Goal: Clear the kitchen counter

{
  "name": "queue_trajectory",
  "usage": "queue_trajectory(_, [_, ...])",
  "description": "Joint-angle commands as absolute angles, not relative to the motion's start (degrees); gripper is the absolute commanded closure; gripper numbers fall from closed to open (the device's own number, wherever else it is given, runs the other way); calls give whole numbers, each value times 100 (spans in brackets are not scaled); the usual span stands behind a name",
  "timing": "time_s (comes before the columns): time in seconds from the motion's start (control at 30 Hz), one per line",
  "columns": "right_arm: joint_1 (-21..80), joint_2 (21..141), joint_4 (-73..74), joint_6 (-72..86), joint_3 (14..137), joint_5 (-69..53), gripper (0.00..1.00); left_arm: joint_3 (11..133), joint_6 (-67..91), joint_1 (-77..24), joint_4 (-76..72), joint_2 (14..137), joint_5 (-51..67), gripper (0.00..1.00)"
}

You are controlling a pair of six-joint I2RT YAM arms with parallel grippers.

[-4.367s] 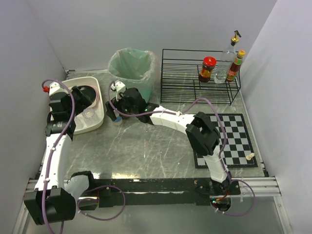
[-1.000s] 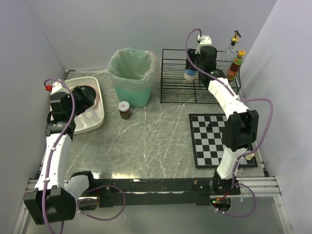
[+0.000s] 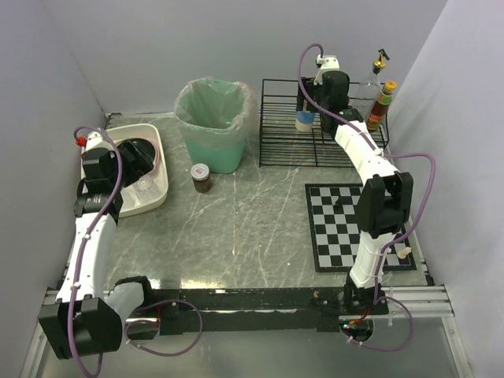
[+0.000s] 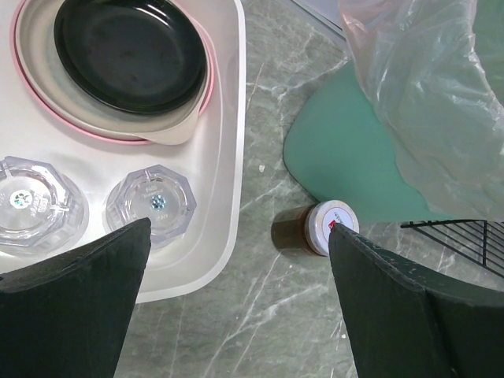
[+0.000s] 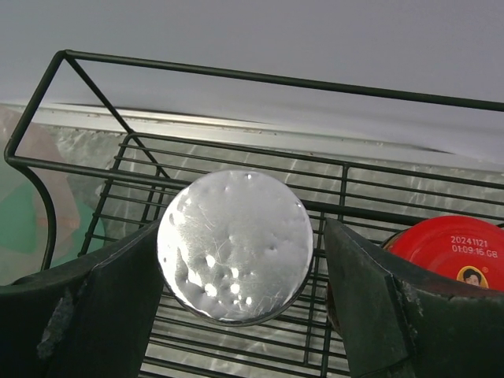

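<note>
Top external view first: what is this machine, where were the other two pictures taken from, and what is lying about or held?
Two robot arms are bolted at the near edge of a marble-patterned kitchen counter; the top view looks down on both. The other pictures come from cameras on their wrists. The left pincer hangs open and empty over a white tub holding a black dish and two clear glasses. The right pincer reaches into the wire rack, jaws either side of a silver-topped can; a gap shows on one side, so it looks unclamped. Also there: a small brown jar, a green bin, a checkered mat.
</note>
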State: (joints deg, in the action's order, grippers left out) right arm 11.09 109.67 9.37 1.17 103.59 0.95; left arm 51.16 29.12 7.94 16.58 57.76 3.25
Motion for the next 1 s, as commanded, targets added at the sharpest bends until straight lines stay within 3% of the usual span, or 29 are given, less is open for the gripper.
queue_trajectory(0.0, [1072,10776,694,-114,10573,220,15,5212,2804,817,1406,5792,431,1])
queue_trajectory(0.5, [1747,9432,369,-931,10099,377,0,5212,2795,817,1397,5810,457,1])
queue_trajectory(0.67, [2635,8571,-130,-415,8871,229,0,5229,2795,817,1406,5818,404,1])
queue_trajectory(0.87, [2803,8033,-1529,1361,7112,-1598,0,5212,2812,817,1398,5836,431,1])
queue_trajectory(0.97, [3259,8059,-1163,1161,6978,-952,0,5221,2821,817,1415,5871,483,1])
